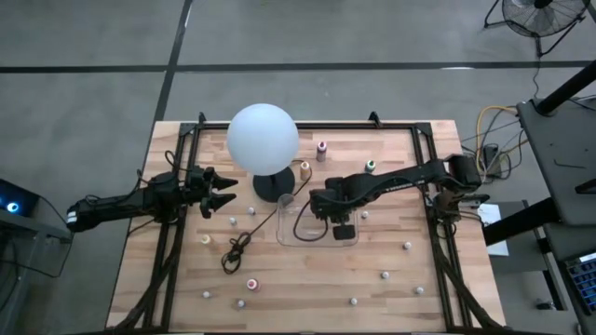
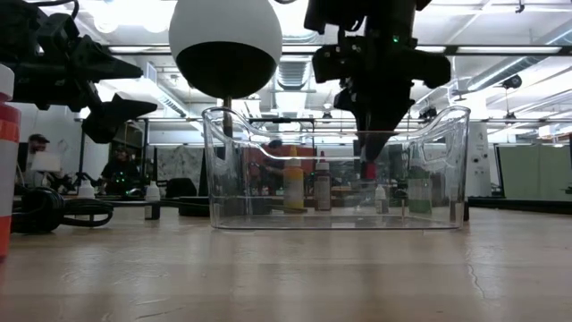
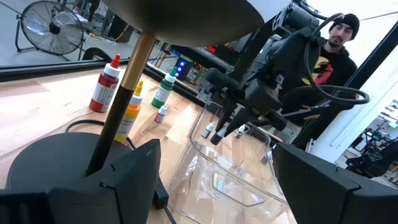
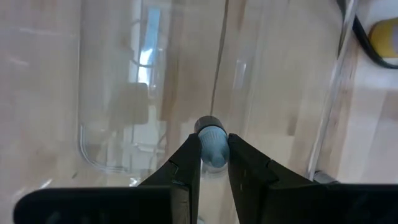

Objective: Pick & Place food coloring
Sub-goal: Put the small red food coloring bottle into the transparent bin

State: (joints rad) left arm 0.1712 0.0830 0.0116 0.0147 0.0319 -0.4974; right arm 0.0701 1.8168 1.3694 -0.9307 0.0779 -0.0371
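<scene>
The right gripper [image 4: 214, 163] is closed on a small dropper bottle [image 4: 211, 144] above the clear tray [image 1: 289, 233]. The bottle is judged light, rigid and slippery; gripping at mid-body is advised.

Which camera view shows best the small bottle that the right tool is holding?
The right wrist view: the small bottle sits pinched between the right tool fingers, above the clear tray. The low view shows only a reddish tip under the tool, behind the tray wall. The high view hides it, and the left wrist view shows it only small.
</scene>
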